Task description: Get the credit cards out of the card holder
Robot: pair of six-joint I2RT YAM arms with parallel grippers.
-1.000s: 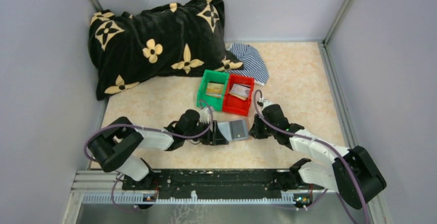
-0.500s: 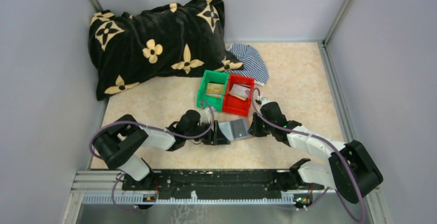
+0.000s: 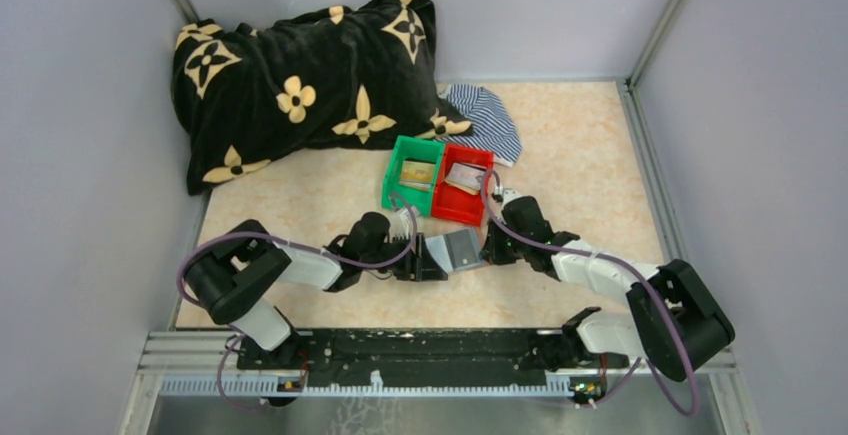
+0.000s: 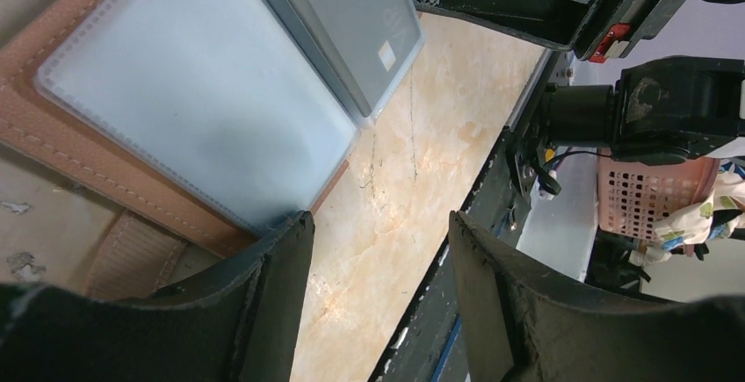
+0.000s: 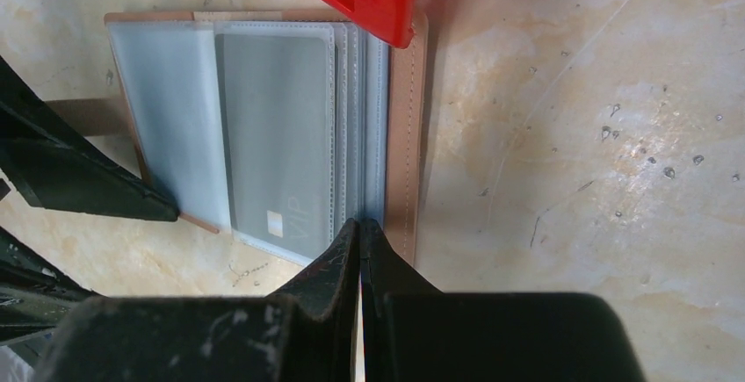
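Touching right fingers: card holder

Plain pale grey walls close in the left, back and right sides, meeting at slanting aluminium frame posts under soft, even light. The work surface is a beige marbled tabletop. A black plush blanket with cream flower motifs lies heaped in its far left corner, with a blue-and-white striped cloth just beside its right end.
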